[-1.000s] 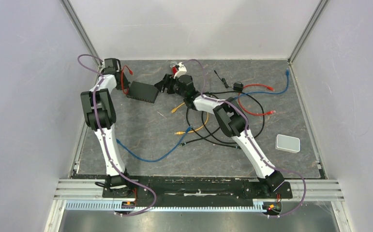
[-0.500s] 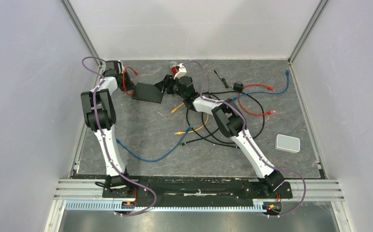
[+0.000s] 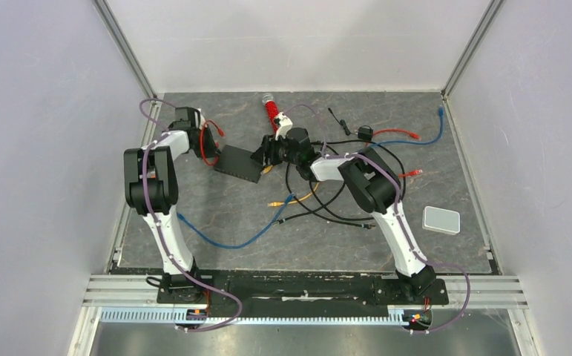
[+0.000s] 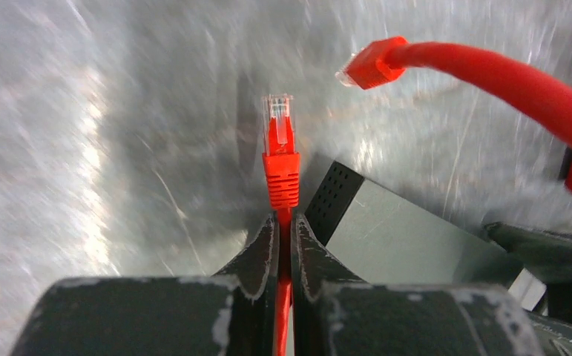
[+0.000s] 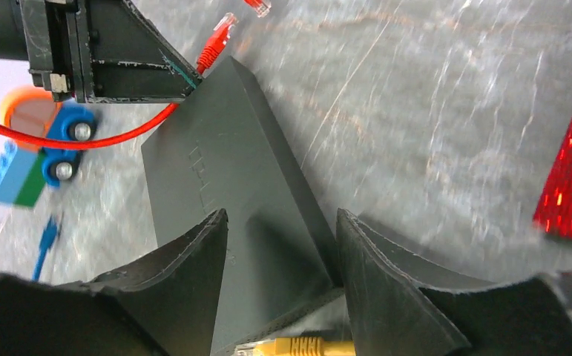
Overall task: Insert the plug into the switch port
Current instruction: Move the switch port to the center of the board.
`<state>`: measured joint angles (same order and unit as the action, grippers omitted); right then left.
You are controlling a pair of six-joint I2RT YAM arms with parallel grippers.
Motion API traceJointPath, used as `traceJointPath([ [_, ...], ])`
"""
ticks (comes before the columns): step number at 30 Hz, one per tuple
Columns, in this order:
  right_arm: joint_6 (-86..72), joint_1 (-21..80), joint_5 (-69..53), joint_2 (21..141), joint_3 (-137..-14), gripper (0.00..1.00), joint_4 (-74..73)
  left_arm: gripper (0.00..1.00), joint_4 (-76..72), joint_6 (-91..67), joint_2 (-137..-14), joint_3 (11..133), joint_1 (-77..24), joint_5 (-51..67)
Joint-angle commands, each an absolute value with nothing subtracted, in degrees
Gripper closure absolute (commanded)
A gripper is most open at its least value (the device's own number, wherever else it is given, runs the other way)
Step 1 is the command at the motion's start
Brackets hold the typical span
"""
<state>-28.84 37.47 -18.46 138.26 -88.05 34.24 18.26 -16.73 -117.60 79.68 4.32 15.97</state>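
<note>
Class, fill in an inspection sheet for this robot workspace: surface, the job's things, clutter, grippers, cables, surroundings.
Surface: grey marbled mat; no spills seen.
Job's things: red plug not inserted, held beside a corner of the black switch; port row in view.
Clutter: white box, red cylinder, toy brick car.
Grippers: left gripper shut on the cable just behind the red plug; right gripper has its jaws apart astride the switch's end, contact unclear.
Cables: blue cable, yellow cable, black cables and a loose red cable lie tangled.
Surroundings: plain walls, metal rail.
</note>
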Motion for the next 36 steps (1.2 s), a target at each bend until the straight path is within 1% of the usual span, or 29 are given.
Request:
traceJointPath([
  [1,-22.27,38.32,-18.81,127.52,-79.79,0.43,32.59,0.98,21.12,-10.65,-108.66,73.39,0.32,12.85],
  [2,-21.62,38.32,-18.24,126.28,-77.95,0.43,32.65,0.98,21.52,-10.18,-106.67,71.89,-1.54,10.79],
  [5,-19.39,38.0,-17.87,123.2,-76.9,0.43,29.88,0.98,20.15,-9.65,-99.33,66.49,-1.97,4.68],
  [7,-17.8,37.6,-18.2,121.17,-77.92,0.41,26.38,0.98,17.15,-9.16,-93.64,62.52,-2.02,4.15],
  [11,-17.36,36.62,-20.54,115.92,-76.96,0.37,23.99,0.98,11.17,-6.99,-82.59,56.36,-2.49,10.62],
  [15,-18.54,36.45,-29.1,111.02,-73.97,0.37,26.4,0.98,9.77,-4.38,-74.8,52.98,-3.88,22.95],
  [20,-21.77,36.39,-33.69,105.25,-69.11,0.39,29.45,0.98,7.21,-1.59,-66.91,48.2,-8.84,26.12],
  [23,-24.49,36.39,-36.18,103.01,-66.82,0.4,32.47,0.98,5.93,-2.37,-64.69,46.64,-10.98,29.28],
  [26,-28.24,36.47,-37.38,101.79,-65.2,0.4,35.63,0.98,7.55,-1.53,-63.96,46.39,-12.75,29.25],
  [36,-34.07,37.23,-38.14,103.3,-66.63,0.4,38.41,0.98,7.46,-0.66,-64.23,45.45,-15.15,31.12],
])
